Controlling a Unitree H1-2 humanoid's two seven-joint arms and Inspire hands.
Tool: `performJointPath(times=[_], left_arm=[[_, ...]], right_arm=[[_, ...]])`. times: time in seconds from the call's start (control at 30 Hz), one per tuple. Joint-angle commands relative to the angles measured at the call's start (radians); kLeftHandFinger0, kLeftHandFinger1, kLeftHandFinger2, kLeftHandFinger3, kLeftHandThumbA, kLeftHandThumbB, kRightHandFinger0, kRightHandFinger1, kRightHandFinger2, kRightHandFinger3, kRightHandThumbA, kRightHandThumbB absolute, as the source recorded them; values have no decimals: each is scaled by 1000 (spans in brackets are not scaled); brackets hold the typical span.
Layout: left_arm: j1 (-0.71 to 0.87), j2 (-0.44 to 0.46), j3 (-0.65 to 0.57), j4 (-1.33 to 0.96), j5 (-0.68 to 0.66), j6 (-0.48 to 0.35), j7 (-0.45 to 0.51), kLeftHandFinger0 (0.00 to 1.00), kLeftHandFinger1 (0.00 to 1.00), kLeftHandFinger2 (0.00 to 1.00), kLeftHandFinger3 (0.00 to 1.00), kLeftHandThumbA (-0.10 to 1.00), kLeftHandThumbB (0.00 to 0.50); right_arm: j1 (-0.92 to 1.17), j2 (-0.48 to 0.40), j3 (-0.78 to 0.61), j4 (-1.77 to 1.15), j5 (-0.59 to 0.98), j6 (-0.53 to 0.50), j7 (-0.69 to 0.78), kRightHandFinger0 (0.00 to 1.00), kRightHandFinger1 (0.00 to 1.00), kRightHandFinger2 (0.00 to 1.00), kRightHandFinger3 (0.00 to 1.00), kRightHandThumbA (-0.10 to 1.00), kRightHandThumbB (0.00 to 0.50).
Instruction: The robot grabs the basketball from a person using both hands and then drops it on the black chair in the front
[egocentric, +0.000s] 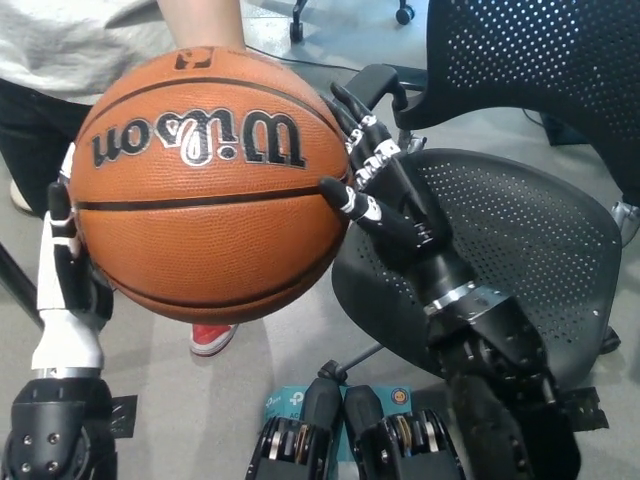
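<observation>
An orange Wilson basketball (210, 190) fills the upper left of the head view, with a person's forearm (200, 22) reaching down to its top. My white left hand (65, 265) presses flat against the ball's left side, fingers pointing up. My black right hand (385, 185) lies against the ball's right side with its fingers spread over the surface. The ball sits squeezed between both palms. The black mesh chair (520, 250) stands to the right, its seat partly under my right arm.
The person in a grey shirt (70, 45) stands at the upper left, a red shoe (212, 338) showing under the ball. Grey floor (250, 380) lies below. Chair casters (402, 12) show at the top edge.
</observation>
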Motion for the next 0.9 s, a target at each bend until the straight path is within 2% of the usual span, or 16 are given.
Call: performJointPath(times=[0.0,0.03,0.07,0.17,0.2,0.27,0.3,0.33,0.4,0.43,0.5,0.53,0.6,0.7,0.77,0.87], left_arm=[[-76,-49,-121,-10,61,-17,-56,1000,1000,1000,1000,1000,136],[-79,-49,-128,-4,47,-22,-68,1000,1000,1000,1000,1000,121],[-81,-51,-130,-2,51,-15,-63,1000,1000,1000,1000,1000,138],[-83,-48,-134,0,51,-14,-58,1000,1000,1000,1000,1000,139],[-92,-37,-147,18,53,-47,-75,1000,1000,1000,1000,1000,98],[-92,-34,-150,18,50,-48,-72,1000,1000,1000,1000,1000,97],[-99,-41,-148,34,2,-67,-89,1000,1000,1000,1000,1000,102],[-101,-40,-151,39,7,-74,-87,1000,1000,1000,1000,1000,102],[-100,-38,-166,47,63,-90,-68,1000,1000,1000,1000,1000,128],[-99,-42,-170,45,64,-81,-65,1000,1000,1000,1000,1000,148],[-100,-44,-177,38,49,-67,-65,1000,1000,1000,1000,1000,158],[-100,-46,-182,32,44,-56,-65,1000,1000,1000,1000,1000,159],[-103,-49,-193,22,59,-46,-55,1000,1000,1000,1000,1000,127],[-130,-61,-203,31,56,-40,-45,1000,1000,1000,1000,1000,149],[-145,-54,-213,43,82,-62,-40,1000,1000,1000,1000,1000,127],[-173,-56,-227,39,81,-18,-30,1000,1000,1000,1000,1000,159]], right_arm=[[-45,134,145,109,-298,-179,-96,1000,1000,1000,1000,1000,227],[-49,148,145,137,-311,-201,-112,1000,1000,1000,1000,1000,224],[-53,153,142,150,-316,-216,-118,1000,1000,1000,1000,1000,232],[-56,157,139,160,-323,-231,-121,1000,1000,1000,1000,1000,229],[-74,158,133,167,-312,-229,-116,1000,1000,1000,1000,1000,242],[-76,160,131,172,-313,-237,-116,1000,1000,1000,1000,1000,242],[-83,161,129,173,-308,-227,-117,1000,1000,1000,1000,1000,269],[-84,162,129,175,-307,-229,-119,1000,1000,1000,1000,1000,271],[-82,163,132,172,-315,-235,-128,1000,1000,1000,1000,1000,263],[-80,162,133,171,-319,-239,-132,1000,1000,1000,1000,1000,260],[-80,159,139,171,-327,-244,-139,1000,1000,1000,1000,1000,253],[-79,157,142,166,-336,-242,-144,1000,1000,1000,1000,1000,244],[-82,154,144,163,-346,-247,-153,1000,1000,1000,1000,1000,245],[-92,147,143,148,-381,-250,-188,1000,1000,1000,1000,1000,251],[-98,147,136,148,-371,-251,-190,1000,1000,1000,1000,1000,258],[-116,139,122,144,-364,-258,-202,1000,1000,1000,1000,1000,268]])
